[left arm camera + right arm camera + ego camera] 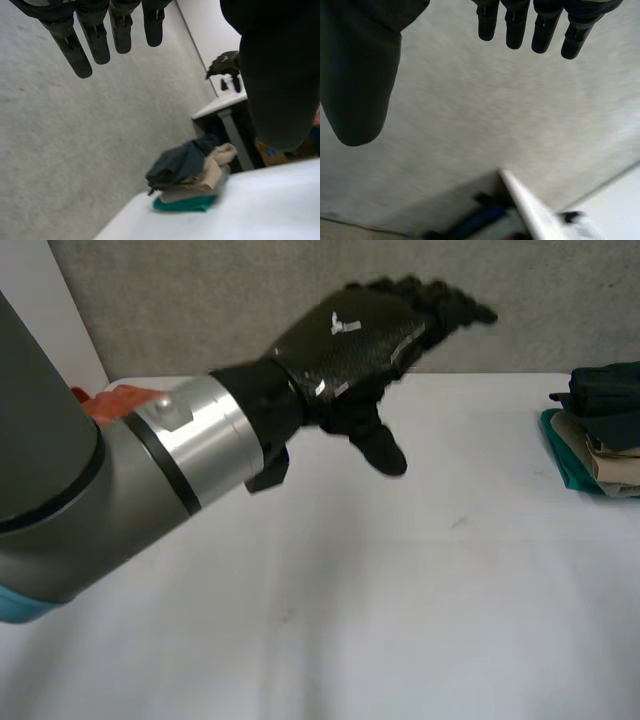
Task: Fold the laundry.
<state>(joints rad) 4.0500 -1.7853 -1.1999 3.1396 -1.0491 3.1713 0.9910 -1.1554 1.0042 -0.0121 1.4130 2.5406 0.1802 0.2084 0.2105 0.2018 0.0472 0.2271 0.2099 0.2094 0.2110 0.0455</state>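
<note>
Laundry stack: dark, beige and green garments piled at the table's far right edge.
Red cloth: at the table's far left edge, mostly hidden by the arm.
Handling: probably light, limp and unbreakable; best pinched at corners or a hem.
Left robot hand: above the table, fingers straight, empty.
Right robot hand: fingers straight, empty.

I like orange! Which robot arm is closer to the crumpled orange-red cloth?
Left, likely. The left arm crosses just in front of the crumpled orange-red cloth; the right hand is raised facing the grey wall.
</note>
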